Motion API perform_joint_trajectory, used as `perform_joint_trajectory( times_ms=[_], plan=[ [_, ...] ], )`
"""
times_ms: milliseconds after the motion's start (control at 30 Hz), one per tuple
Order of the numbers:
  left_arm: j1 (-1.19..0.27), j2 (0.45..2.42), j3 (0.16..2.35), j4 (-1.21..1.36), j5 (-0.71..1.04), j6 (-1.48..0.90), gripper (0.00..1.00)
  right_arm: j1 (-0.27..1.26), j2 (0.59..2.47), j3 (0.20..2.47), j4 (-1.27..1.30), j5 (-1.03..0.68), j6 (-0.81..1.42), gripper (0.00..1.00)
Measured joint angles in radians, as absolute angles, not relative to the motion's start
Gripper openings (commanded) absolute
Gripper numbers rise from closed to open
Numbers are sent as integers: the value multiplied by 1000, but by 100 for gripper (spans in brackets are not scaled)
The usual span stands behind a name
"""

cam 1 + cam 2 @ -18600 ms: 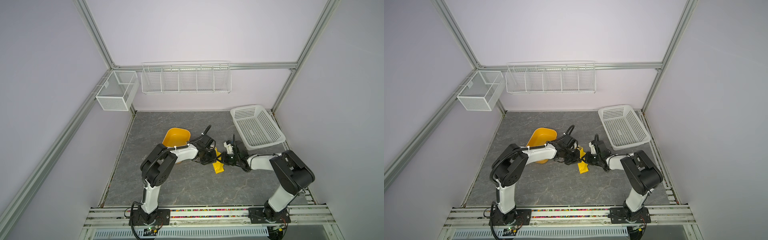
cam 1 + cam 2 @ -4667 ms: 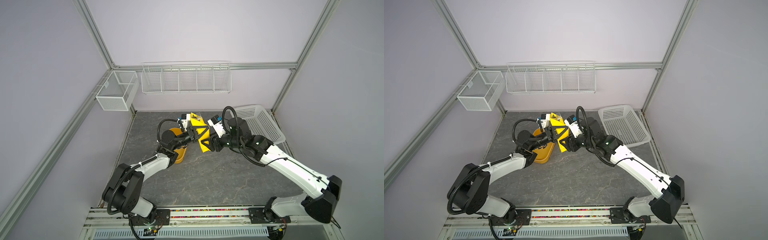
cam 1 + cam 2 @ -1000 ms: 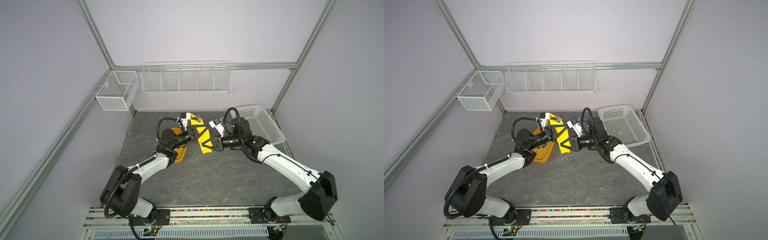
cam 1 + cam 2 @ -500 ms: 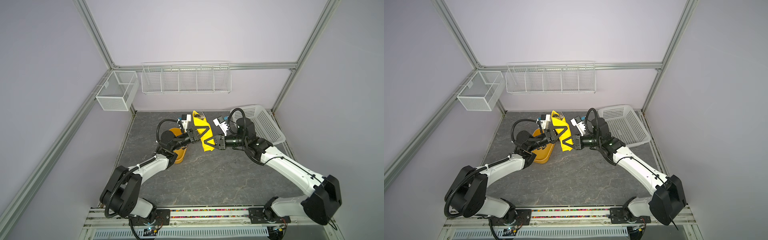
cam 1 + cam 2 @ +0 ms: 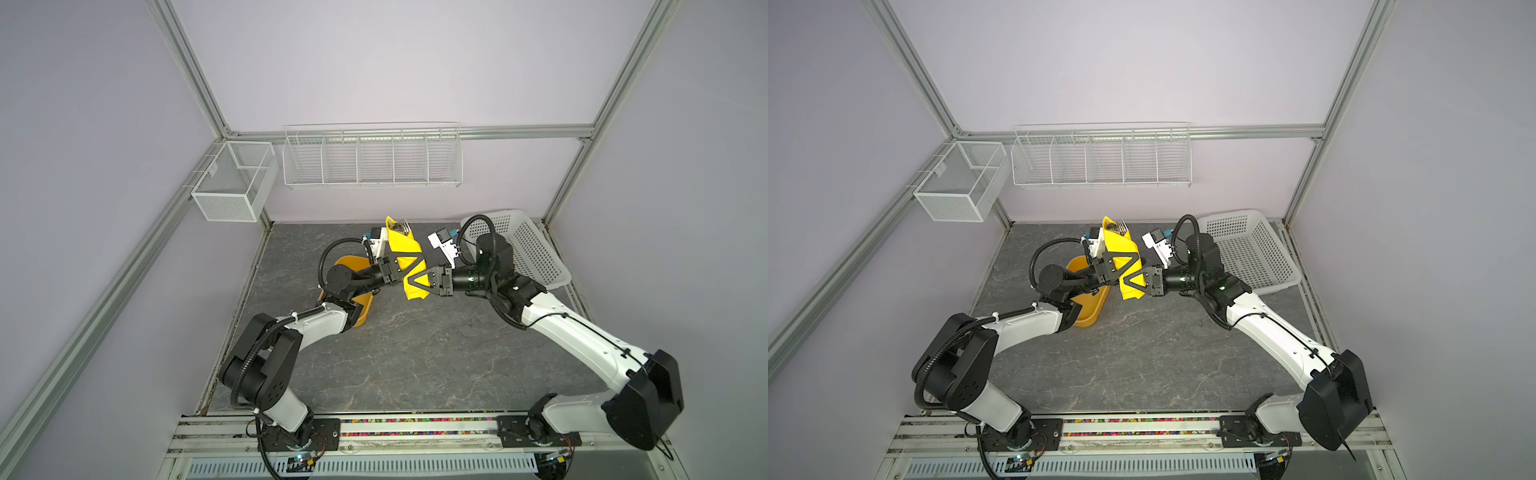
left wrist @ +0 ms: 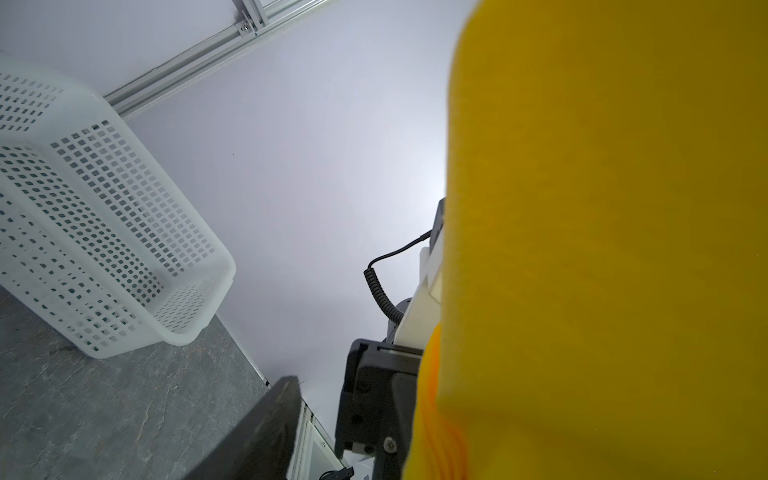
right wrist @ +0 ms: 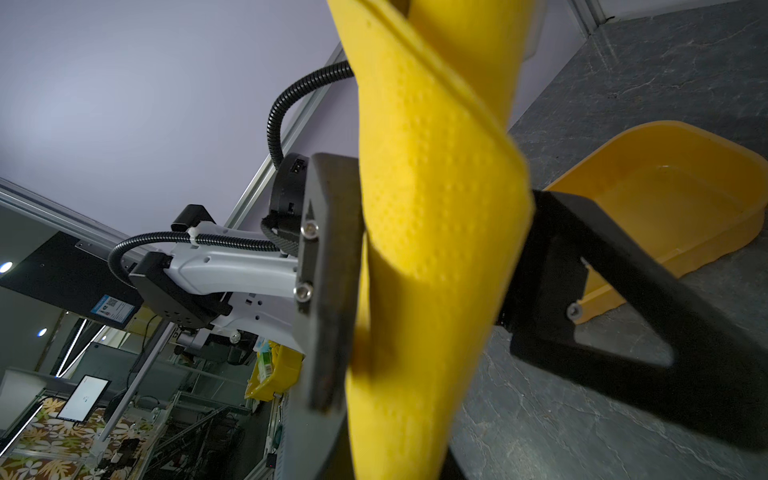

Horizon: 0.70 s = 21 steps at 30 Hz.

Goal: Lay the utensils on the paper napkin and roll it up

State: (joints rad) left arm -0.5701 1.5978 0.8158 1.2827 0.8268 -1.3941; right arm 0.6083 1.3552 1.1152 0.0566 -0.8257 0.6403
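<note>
r fingers (image 5: 427,272) clamp paper napkin (image 5: 401,245), l fingers (image 7: 328,249) wide; grey tabletop (image 5: 415,353), lilac walls (image 5: 374,62).

- Napkin (image 5: 401,245): bright yellow, with a fine dimpled emboss.
- Utensils (image 5: 403,227): shiny silver.
- Tub (image 7: 673,195): orange-yellow, plain.
- Basket (image 6: 124,174): white, gridded with small holes.
- Floor (image 5: 415,353): dark grey, pale marble veins.

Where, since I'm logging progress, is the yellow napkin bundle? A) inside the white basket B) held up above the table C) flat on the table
B: the paper napkin, utensils poking from its top, hangs above the table, the right gripper shut on its lower end.
</note>
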Motion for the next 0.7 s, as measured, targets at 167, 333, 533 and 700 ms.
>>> perform_joint_trajectory(
  times_ms=[167,333,533,700],
  plan=[
    [-573,1563,816,1249,835,-1365,56,608,1355,1111,75,-836,651,13],
    [-573,1536,817,1226,831,-1341,38,603,1355,1102,93,-835,655,13],
    [-573,1521,817,1196,831,-1323,35,588,1354,1083,94,-829,658,13],
    [-573,1520,817,1180,826,-1317,28,584,1343,1082,90,-818,658,12]
  ],
)
